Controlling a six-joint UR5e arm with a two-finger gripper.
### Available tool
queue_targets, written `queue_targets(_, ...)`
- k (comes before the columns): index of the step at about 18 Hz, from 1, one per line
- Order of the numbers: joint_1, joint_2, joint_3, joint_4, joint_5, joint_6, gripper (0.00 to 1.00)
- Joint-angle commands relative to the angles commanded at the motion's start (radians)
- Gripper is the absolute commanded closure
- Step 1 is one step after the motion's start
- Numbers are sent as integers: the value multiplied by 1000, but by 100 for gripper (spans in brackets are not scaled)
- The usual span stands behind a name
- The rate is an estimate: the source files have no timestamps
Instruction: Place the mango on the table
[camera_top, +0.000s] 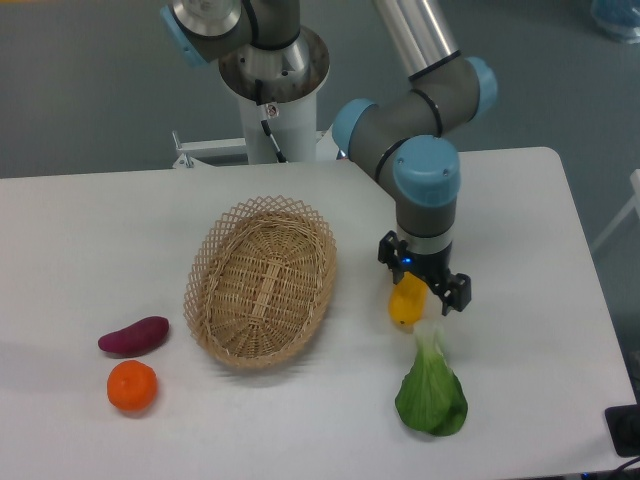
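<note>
White table (520, 200) is carrying the mango (405, 303) just right of the basket (262, 281), seemingly placed, while the gripper (428, 291) is hanging over it, grip state unclear.

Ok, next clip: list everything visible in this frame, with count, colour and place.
mango: one, yellow, on the table right of the basket, just above the leafy green
wicker basket: one, tan, oval, centre of the table
purple sweet potato: one, purple, left of the basket
tangerine: one, orange, just below the sweet potato
leafy green vegetable: one, green, front right
table: one, white
arm: one, grey with blue caps, reaching from behind
tool: one, black, over the mango; grip state unclear
</note>
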Motion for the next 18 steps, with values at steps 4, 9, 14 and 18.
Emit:
queue_targets(4,9,-9,83,-97,-8,2,0)
queue_targets(9,23,-26,178,-221,-27,6,0)
queue_targets(14,46,-35,215,-249,-83,40,0)
queue_targets(18,46,-34,203,-238,-63,101,0)
